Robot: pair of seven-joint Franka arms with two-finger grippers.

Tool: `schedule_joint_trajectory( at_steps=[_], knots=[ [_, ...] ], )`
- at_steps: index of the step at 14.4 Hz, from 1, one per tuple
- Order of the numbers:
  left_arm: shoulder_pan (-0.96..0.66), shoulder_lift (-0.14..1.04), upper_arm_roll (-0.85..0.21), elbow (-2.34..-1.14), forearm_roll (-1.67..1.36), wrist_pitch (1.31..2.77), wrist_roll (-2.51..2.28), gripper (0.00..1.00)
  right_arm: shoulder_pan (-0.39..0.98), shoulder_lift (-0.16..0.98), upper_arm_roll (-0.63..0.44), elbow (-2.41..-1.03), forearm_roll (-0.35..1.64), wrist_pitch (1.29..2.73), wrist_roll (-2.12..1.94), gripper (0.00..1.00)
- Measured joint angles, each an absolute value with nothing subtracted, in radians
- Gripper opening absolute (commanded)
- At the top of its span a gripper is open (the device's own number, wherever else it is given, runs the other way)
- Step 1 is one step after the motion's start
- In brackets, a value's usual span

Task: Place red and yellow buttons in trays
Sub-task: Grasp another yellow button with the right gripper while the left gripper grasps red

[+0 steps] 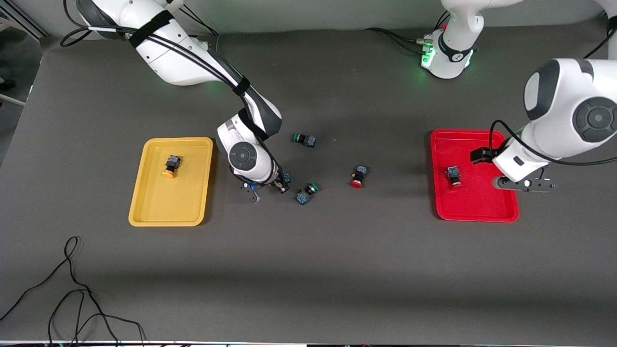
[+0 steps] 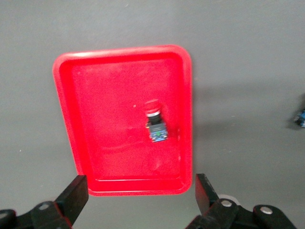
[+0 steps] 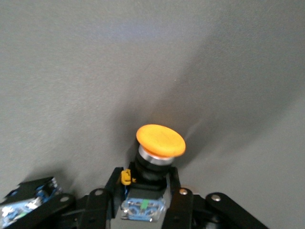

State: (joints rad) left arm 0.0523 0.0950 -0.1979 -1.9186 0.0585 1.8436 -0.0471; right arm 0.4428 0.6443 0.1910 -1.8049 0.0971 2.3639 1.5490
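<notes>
My right gripper (image 1: 267,189) is shut on a yellow button (image 3: 160,140), low over the table's middle between the yellow tray (image 1: 149,202) and a green-capped switch (image 1: 306,193). The button's black-and-blue body sits between the fingers (image 3: 102,200). Another yellow button (image 1: 171,166) lies in the yellow tray. A red button (image 1: 358,176) lies on the table near the middle. Another red button (image 1: 453,176) lies in the red tray (image 1: 477,207), also in the left wrist view (image 2: 155,121). My left gripper (image 1: 525,184) is open and empty above the red tray's (image 2: 105,105) edge.
A second green-capped switch (image 1: 304,140) lies farther from the front camera than the first. A loose black cable (image 1: 72,294) lies near the table's front edge at the right arm's end. The left arm's base (image 1: 448,53) stands at the table's back edge.
</notes>
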Motion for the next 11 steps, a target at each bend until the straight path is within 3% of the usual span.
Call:
schedule_joint_trajectory(
  at_steps=[4,8,10,11],
  knots=[
    [-0.139,0.130,-0.209,-1.916,-0.022,1.924,-0.177,1.00,0.423,0.511,0.165,-1.810,0.083,2.173,1.435,0.11],
    [-0.340,0.233,-0.214,-1.918,-0.025,2.120,-0.393,1.00,0.399,0.328,-0.001,-1.957,0.040,2.087,1.078,0.14],
    [-0.390,0.322,-0.214,-1.921,-0.024,2.242,-0.421,1.00,0.386,0.280,-0.068,-2.034,0.022,2.094,0.974,0.99],
    [-0.404,0.375,-0.213,-1.922,-0.020,2.297,-0.422,1.00,0.382,0.272,-0.073,-2.052,0.031,2.111,0.971,1.00]
  ],
)
